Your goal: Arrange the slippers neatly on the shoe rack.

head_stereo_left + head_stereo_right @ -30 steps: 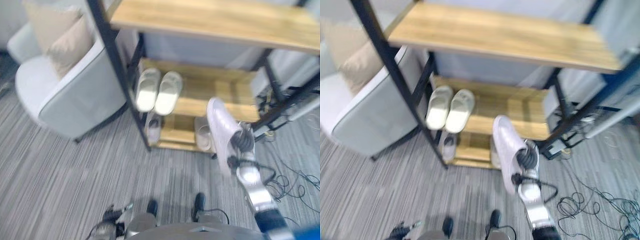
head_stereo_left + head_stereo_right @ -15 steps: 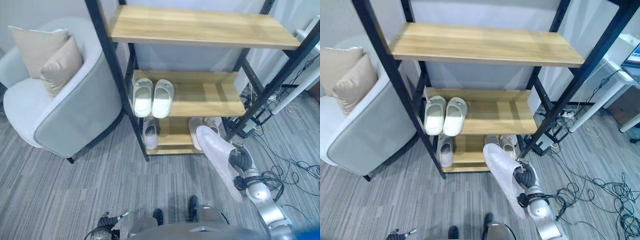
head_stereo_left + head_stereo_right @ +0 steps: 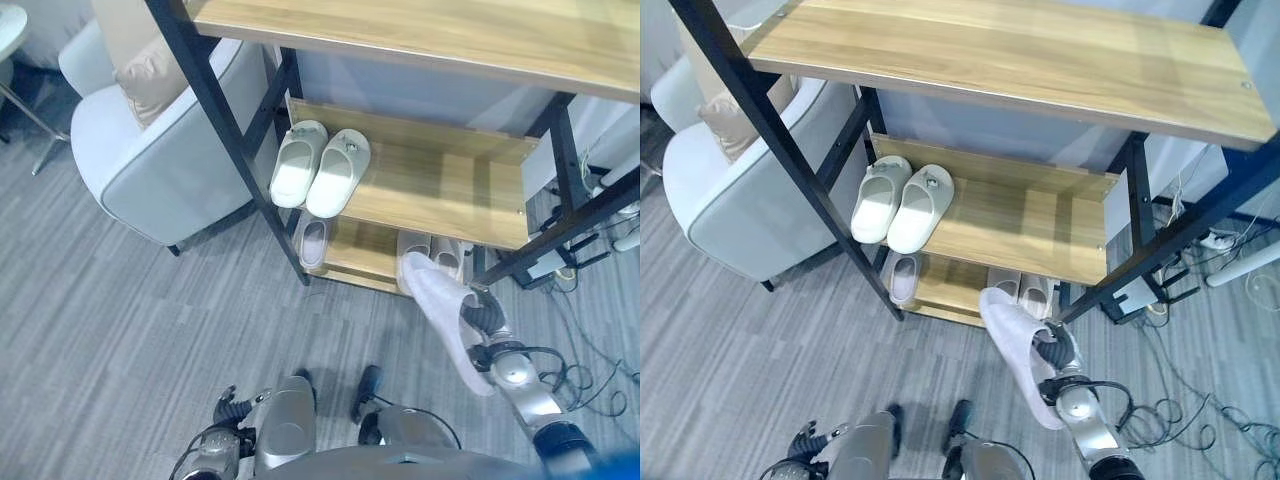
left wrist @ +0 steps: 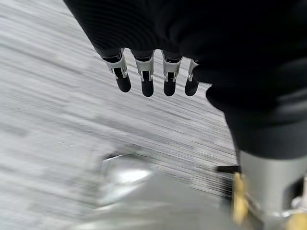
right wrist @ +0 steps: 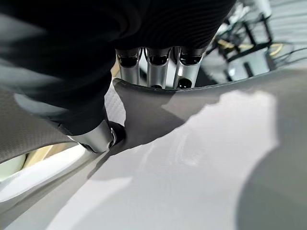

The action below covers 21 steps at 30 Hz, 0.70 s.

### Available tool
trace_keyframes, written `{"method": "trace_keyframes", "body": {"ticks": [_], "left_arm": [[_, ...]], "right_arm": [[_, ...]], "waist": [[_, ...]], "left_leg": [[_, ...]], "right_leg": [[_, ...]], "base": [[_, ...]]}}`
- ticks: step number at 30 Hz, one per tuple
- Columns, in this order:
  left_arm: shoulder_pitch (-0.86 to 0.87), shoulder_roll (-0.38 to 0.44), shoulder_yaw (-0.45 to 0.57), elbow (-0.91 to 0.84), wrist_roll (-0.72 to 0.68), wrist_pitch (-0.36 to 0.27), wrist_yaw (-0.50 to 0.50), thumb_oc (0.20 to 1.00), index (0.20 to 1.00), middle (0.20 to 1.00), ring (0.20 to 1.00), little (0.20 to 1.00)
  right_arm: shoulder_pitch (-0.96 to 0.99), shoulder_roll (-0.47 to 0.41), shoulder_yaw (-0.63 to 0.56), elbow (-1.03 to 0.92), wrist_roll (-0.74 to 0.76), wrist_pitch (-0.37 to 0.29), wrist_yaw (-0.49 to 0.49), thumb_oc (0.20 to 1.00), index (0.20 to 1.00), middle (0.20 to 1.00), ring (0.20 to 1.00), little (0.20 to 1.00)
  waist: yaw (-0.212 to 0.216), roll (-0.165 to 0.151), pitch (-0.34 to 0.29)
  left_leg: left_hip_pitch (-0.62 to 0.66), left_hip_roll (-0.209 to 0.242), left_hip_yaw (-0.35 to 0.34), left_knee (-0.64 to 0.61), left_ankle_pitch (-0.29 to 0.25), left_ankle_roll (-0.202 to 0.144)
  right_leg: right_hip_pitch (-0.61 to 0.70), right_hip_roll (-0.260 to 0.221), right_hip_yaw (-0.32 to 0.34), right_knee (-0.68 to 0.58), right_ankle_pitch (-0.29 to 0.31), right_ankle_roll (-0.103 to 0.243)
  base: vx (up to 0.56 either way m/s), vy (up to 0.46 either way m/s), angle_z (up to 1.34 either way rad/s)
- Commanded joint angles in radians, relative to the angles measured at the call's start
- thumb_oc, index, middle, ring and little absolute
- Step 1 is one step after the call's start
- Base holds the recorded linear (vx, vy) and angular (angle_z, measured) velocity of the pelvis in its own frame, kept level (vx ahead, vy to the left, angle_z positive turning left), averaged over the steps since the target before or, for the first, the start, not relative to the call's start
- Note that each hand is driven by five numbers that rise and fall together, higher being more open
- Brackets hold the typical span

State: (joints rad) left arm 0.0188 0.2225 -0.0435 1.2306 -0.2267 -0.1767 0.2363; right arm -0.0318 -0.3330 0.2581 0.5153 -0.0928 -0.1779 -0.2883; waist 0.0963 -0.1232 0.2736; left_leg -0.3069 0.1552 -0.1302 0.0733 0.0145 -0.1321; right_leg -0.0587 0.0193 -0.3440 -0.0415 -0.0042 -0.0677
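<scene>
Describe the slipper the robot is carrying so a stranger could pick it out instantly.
Start at the black-framed wooden shoe rack and look at the floor in front of its right side. There the right hand grips a pale grey slipper. It is the one slipper off the shelves, held in the air.

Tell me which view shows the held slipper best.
The right eye view: the whole slipper shows, pinched in the right hand before the rack. The left eye view matches. The right wrist view gives a close part of it.
</scene>
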Motion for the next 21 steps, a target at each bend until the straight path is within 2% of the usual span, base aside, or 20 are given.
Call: {"method": "trace_keyframes", "body": {"ticks": [1,3,4,7,10,17,20,21], "left_arm": [[0.023,0.025,-0.028,0.021,0.03,0.007,0.028,1.0,1.0,1.0,1.0,1.0],[0.028,0.025,-0.026,0.026,0.047,0.009,0.032,1.0,1.0,1.0,1.0,1.0],[0.044,0.025,-0.028,0.039,0.06,0.007,0.037,1.0,1.0,1.0,1.0,1.0],[0.002,0.057,-0.035,-0.004,0.054,0.001,0.041,1.0,1.0,1.0,1.0,1.0],[-0.026,0.068,-0.057,-0.028,0.07,-0.002,0.054,1.0,1.0,1.0,1.0,1.0],[-0.073,0.079,-0.109,-0.044,0.075,-0.023,0.066,1.0,1.0,1.0,1.0,1.0],[-0.101,0.084,-0.208,-0.074,0.182,-0.026,0.076,1.0,1.0,1.0,1.0,1.0],[-0.101,0.084,-0.208,-0.073,0.182,-0.026,0.076,1.0,1.0,1.0,1.0,1.0]], "right_arm": [[0.057,-0.032,-0.036,-0.054,-0.035,-0.049,-0.045,0.2,0.2,0.2,0.2,0.2],[0.06,-0.027,-0.042,-0.058,-0.045,-0.044,-0.046,0.2,0.2,0.2,0.2,0.2],[0.068,-0.01,-0.049,-0.056,-0.033,-0.043,-0.04,0.2,0.2,0.2,0.2,0.2],[0.051,0.006,-0.03,-0.022,-0.012,-0.034,-0.022,0.2,0.2,0.2,0.2,0.2],[0.039,0.007,-0.016,-0.005,-0.01,-0.034,-0.021,0.2,0.2,0.2,0.2,0.2],[-0.082,-0.026,0.037,0.008,-0.022,-0.024,-0.05,0.2,0.2,0.2,0.2,0.2],[-0.178,-0.057,0.056,-0.057,-0.093,-0.014,-0.121,0.2,0.2,0.2,0.2,0.2],[-0.178,-0.057,0.056,-0.057,-0.093,-0.014,-0.121,0.2,0.2,0.2,0.2,0.2]], "waist": [[-0.002,0.043,-0.054],[-0.008,0.046,-0.061],[-0.022,0.042,-0.081],[-0.03,0.042,-0.071],[-0.035,0.04,-0.059],[-0.024,0.035,0.042],[-0.03,0.039,0.097],[-0.03,0.039,0.094]], "left_leg": [[0.081,-0.023,-0.022,-0.023,0.027,0.047],[0.094,-0.033,-0.023,-0.026,0.031,0.049],[0.129,-0.069,-0.002,0.004,-0.007,0.07],[0.129,-0.096,0.025,0.08,-0.055,0.095],[0.101,-0.113,0.028,0.131,-0.077,0.102],[-0.079,-0.114,0.029,0.298,-0.11,0.104],[-0.234,-0.117,0.013,0.441,-0.147,0.113],[-0.238,-0.117,0.013,0.444,-0.148,0.113]], "right_leg": [[0.037,-0.1,0.064,0.227,-0.15,0.144],[0.02,-0.12,0.061,0.265,-0.144,0.151],[0.031,-0.159,0.086,0.287,-0.132,0.172],[0.022,-0.188,0.108,0.308,-0.125,0.188],[0.008,-0.197,0.113,0.32,-0.136,0.187],[-0.163,-0.207,0.132,0.434,-0.144,0.184],[-0.303,-0.222,0.144,0.582,-0.202,0.159],[-0.307,-0.222,0.143,0.585,-0.204,0.159]], "base": [[0.07,0.197,-0.11],[0.12,0.29,-0.24],[0.2,0.378,-0.12],[0.11,0.247,-0.13],[-0.01,0.094,-0.15],[-0.15,0.03,-0.1],[-0.15,0.027,-0.08],[-0.13,0.039,0.02]]}}
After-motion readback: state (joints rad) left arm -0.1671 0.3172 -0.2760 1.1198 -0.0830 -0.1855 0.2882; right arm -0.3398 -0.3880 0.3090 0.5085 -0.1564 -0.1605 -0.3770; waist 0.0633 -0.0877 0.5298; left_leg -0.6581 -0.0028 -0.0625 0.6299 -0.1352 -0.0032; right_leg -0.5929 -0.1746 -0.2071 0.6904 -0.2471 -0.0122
